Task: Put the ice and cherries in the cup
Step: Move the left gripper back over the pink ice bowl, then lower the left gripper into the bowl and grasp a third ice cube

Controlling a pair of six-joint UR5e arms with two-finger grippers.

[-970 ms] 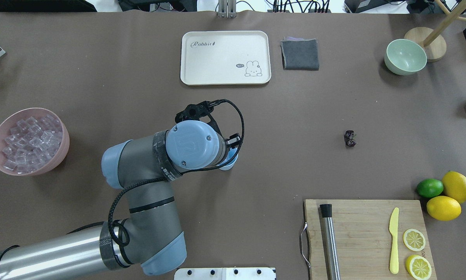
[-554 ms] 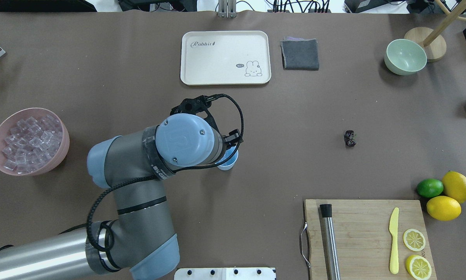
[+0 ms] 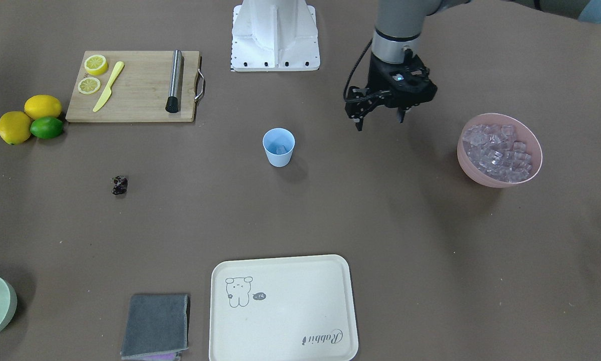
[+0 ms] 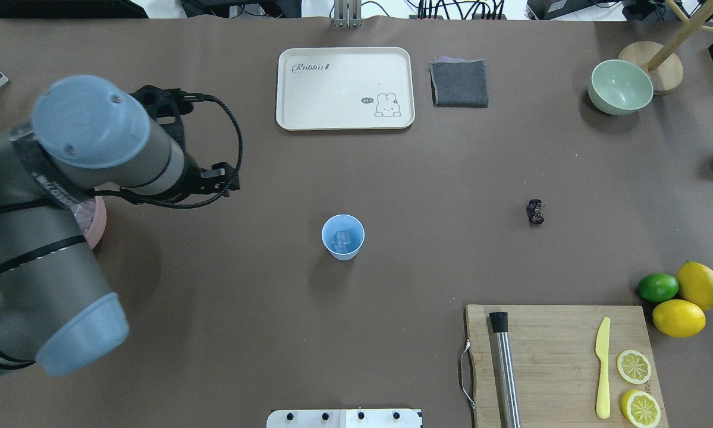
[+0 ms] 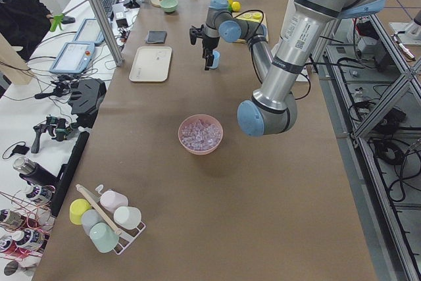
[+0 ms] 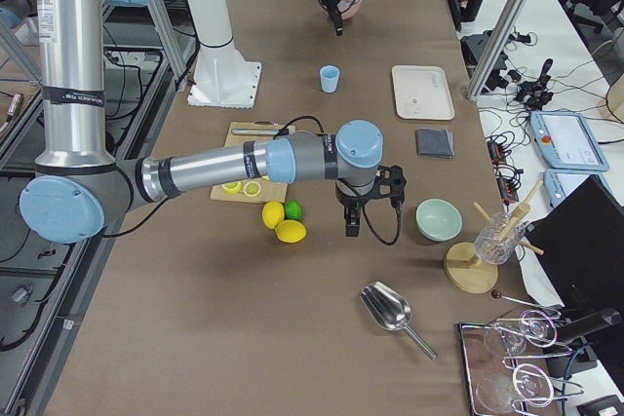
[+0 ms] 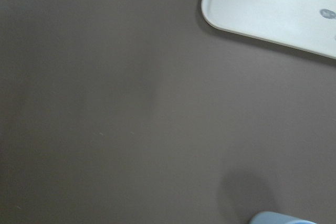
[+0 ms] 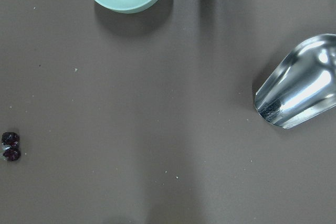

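Observation:
The light-blue cup (image 4: 343,236) stands upright mid-table with one clear ice cube (image 4: 341,239) inside; it also shows in the front view (image 3: 278,147). The pink bowl (image 3: 499,175) holds many ice cubes (image 3: 498,150). My left gripper (image 3: 380,120) is open and empty, hanging above the table between the cup and the pink bowl. The dark cherries (image 4: 535,211) lie alone on the table to the right, and also show in the right wrist view (image 8: 10,146). My right gripper (image 6: 351,226) shows only in the exterior right view, near the lemons; it is open.
A cream tray (image 4: 344,88), a grey cloth (image 4: 459,83) and a pale green bowl (image 4: 620,87) sit at the far side. A cutting board (image 4: 561,351) carries a knife, a metal muddler and lemon slices. Lemons and a lime (image 4: 680,291) lie beside it. A metal scoop (image 8: 302,85) lies nearby.
My left arm has swung from over the cup to the left, toward the pink bowl. The cup is now uncovered and shows an ice cube inside.

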